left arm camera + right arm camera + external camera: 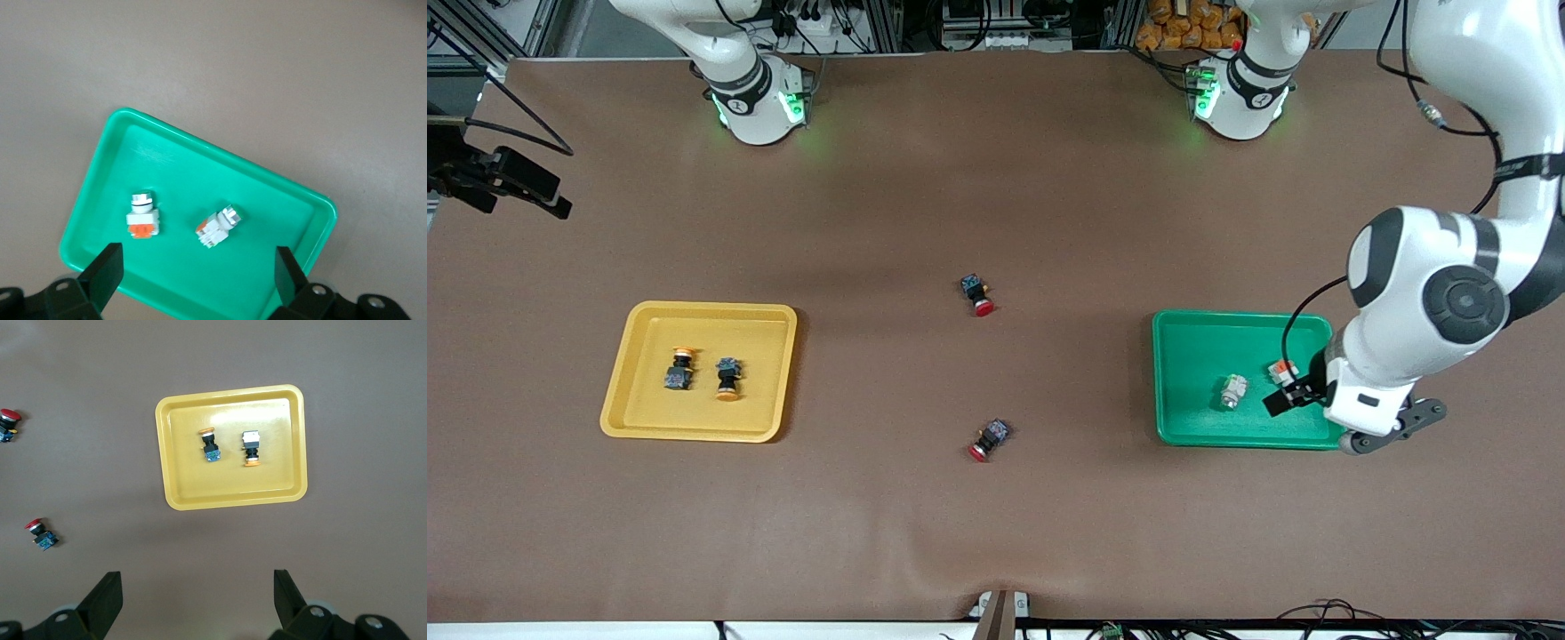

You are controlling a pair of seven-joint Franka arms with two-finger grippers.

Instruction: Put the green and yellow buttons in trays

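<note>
L gripper (pixel 1282 400) hangs over the green tray (pixel 1183 427), at the tray's end toward the L arm's side of the table, fingers (pixel 103 270) spread wide w/ nothing between them. In the L wrist view both fingertips frame the tray edge closest to the camera. Right under the gripper, in the tray, are 2 pale grey switches: 1 w/ an orange block (pixel 1281 370), almost below the fingers, and a 2nd one (pixel 1232 391) just beside it, toward the tray's middle; its block is orange too. They lie near each other but apart, both on their sides.

R gripper (pixel 193 600) is high over the table, wrist cam looking down on the yellow tray (pixel 293 447); its fingers (pixel 107 593) are also wide apart, empty. Well below it, in the yellow tray, 2 black switches w/ orange-yellow caps (pixel 681 368) (pixel 728 379) lie side by side, not touching.

2 red-capped black switches (pixel 978 295) (pixel 990 440) sit on the bare table (pixel 996 533) between the trays, well apart from both grippers.
</note>
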